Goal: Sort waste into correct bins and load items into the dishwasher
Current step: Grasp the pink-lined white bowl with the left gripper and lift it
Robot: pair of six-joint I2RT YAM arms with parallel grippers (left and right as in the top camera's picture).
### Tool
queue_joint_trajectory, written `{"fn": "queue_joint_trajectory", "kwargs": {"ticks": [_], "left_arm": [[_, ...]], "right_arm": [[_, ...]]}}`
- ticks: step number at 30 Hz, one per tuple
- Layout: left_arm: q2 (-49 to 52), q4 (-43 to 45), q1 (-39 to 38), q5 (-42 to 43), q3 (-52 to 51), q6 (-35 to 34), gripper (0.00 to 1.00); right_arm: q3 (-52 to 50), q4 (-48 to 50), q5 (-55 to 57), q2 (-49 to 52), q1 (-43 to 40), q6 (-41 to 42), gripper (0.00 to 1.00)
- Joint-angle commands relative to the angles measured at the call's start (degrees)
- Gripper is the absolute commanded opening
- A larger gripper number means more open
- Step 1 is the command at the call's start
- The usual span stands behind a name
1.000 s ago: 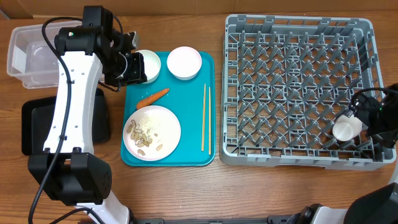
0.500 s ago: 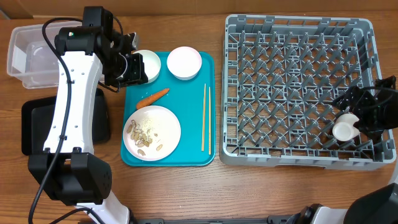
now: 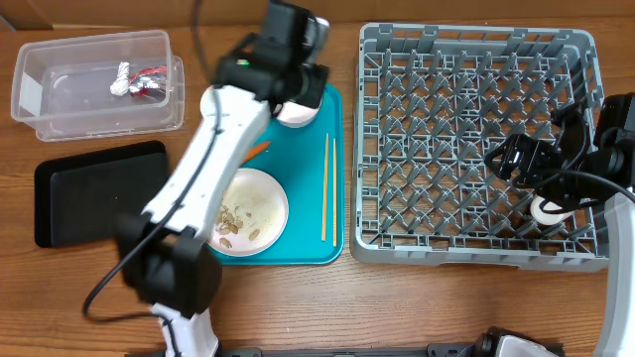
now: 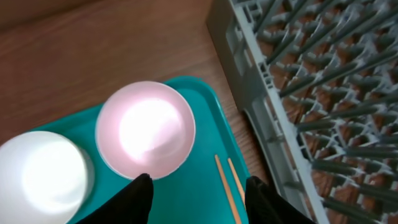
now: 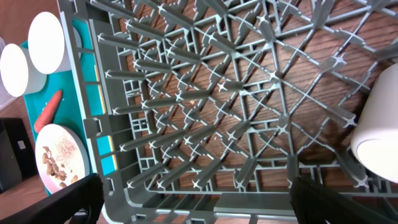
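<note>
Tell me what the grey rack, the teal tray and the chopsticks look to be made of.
Grey rack: moulded plastic by the look, matte, one even colour, with lattice and pegs formed as one piece.
Teal tray: probably plastic too, smooth with a slight sheen and a rounded raised rim.
Chopsticks: likely wood or bamboo, pale tan and dull; any grain is too fine to see.

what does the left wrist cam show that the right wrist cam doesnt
Only the left wrist view: no extra object.

Only the right wrist view: the white cup inside the grey dish rack, the carrot, and the plate holding food scraps.

Both: the wooden chopsticks, a white bowl with a second bowl beside it on the tray, plus part of the rack.
</note>
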Motion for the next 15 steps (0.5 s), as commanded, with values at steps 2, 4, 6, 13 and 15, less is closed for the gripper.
{"fn": "queue_joint_trajectory", "kwargs": {"ticks": [2, 4, 6, 13, 15], "left_arm": [[8.9, 0.04, -1.57, -6.21, 0.28, 1.05, 0.49], [10.71, 0.24, -1.66, -7.08, 0.28, 1.05, 0.5], [12.26, 0.59, -1.66, -7.15, 0.28, 1.05, 0.5], [17.38, 1.55, -1.66, -7.19, 0.28, 1.07, 0.45], [18.03, 1.7, -1.66, -7.19, 0.28, 1.07, 0.37]], "right_arm": [[0.46, 0.13, 0.33, -0.57, 0.26, -0.61, 0.99], [0.46, 0.13, 0.35, -0.57, 0.26, -0.63, 0.99], [0.46, 0.13, 0.33, -0.57, 0.26, -0.63, 0.99], [0.46, 0.15, 0.33, -0.57, 0.26, -0.63, 0.99], [0.46, 0.15, 0.33, -0.57, 0.26, -0.61, 0.99]]}}
